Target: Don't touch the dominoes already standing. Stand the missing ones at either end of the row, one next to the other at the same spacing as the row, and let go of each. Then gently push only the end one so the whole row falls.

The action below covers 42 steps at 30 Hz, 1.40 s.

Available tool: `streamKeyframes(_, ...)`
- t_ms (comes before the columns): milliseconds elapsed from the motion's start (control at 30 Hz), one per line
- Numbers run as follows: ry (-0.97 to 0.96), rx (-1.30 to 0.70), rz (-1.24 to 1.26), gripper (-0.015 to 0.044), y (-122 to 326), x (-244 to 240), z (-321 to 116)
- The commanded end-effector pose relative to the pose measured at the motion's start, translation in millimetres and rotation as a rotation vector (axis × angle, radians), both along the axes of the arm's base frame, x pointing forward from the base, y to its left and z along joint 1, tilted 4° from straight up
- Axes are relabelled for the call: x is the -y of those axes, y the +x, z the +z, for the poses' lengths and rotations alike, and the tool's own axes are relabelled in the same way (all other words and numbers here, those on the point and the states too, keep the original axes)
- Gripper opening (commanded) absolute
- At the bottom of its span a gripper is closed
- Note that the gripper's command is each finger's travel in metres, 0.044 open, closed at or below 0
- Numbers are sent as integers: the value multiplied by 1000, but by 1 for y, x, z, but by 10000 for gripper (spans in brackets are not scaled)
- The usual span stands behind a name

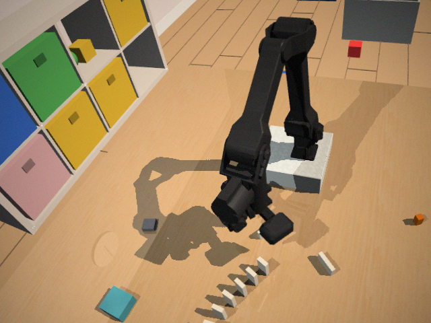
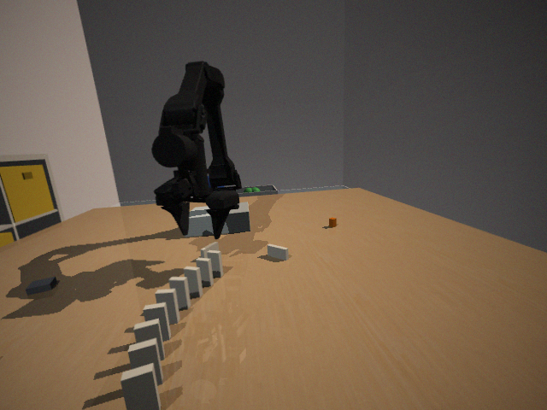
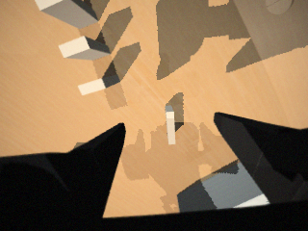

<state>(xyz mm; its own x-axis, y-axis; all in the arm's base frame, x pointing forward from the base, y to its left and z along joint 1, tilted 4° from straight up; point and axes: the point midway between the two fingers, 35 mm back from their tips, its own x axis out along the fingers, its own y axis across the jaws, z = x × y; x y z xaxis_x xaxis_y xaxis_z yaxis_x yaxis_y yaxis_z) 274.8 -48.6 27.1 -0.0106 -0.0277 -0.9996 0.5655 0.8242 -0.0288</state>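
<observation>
the gripper [image 1: 252, 231] [image 2: 201, 237] [image 3: 168, 121] hangs wide open with nothing between its fingers, above a loose domino [image 1: 258, 235] [image 2: 209, 249] [image 3: 170, 127] just beyond the end of the standing row [image 1: 240, 286] [image 2: 179, 292] [image 3: 85, 48] nearest the robot's base, while another domino [image 1: 326, 263] [image 2: 277, 252] lies on the tabletop [image 1: 180, 138] [image 2: 353, 300] [image 3: 34, 115] off to the row's side.

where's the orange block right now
In the top view the orange block is at the right edge, right of the white base block; in the exterior view it sits beyond the lying domino, to its right.
</observation>
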Motion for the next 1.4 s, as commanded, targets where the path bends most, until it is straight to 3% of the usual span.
streamKeyframes(0,-1,-32,-4,440,-10,1,-31)
streamKeyframes(667,-1,-32,-4,440,-11,0,-51)
streamKeyframes(1167,-1,-32,-4,46,-11,0,-51)
streamKeyframes(1367,-1,-32,-4,28,-11,0,-51)
